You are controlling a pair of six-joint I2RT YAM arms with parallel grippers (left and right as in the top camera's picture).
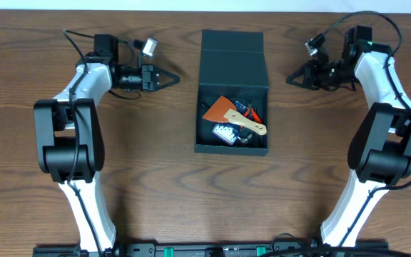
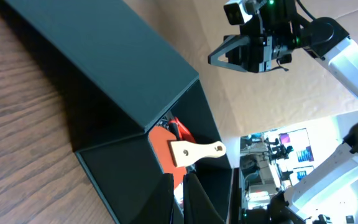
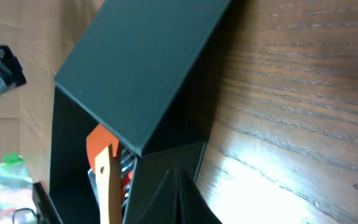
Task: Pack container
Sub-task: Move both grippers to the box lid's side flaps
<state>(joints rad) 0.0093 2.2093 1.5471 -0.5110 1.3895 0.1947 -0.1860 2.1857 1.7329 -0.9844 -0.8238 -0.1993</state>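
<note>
Left gripper and right gripper, both closed and empty, flank the centre container; best push its open lid down evenly.

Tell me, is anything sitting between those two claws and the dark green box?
Nothing visible does. Only bare table lies between the shut left gripper and the container, and the same holds for the shut right gripper on the other side. The tools lie inside the container, out of the way.
</note>
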